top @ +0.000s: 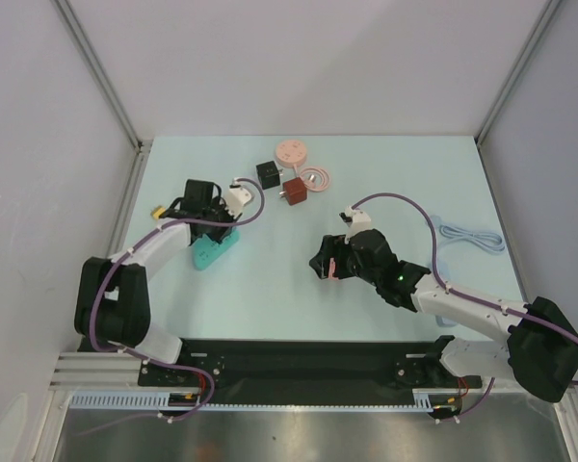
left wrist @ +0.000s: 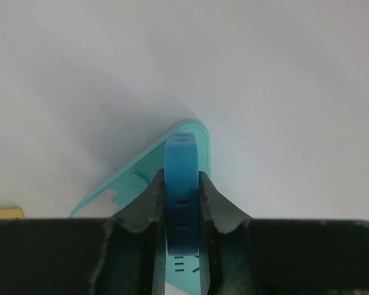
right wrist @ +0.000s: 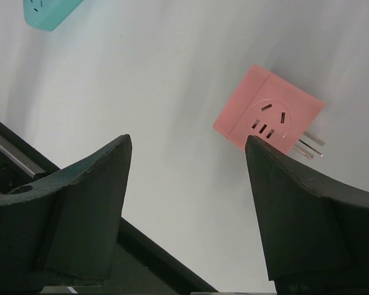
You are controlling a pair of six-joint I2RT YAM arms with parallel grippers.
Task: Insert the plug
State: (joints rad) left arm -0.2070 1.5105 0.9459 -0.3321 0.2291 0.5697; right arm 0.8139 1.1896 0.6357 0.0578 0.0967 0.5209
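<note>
Gripping a blue plug is the left pincer point(left wrist: 181, 179); right pincer point(right wrist: 188, 141) gapes.

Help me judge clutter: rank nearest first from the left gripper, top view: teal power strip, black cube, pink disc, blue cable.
1. teal power strip, just beneath the left gripper
2. black cube, back right
3. pink disc, farther back
4. blue cable, far right

A teal power strip point(top: 215, 250), its slotted face showing, sits at the left. Well apart to its right lies a pink cube plug adapter point(right wrist: 267, 110) (socket face up, metal prongs sideways).
</note>
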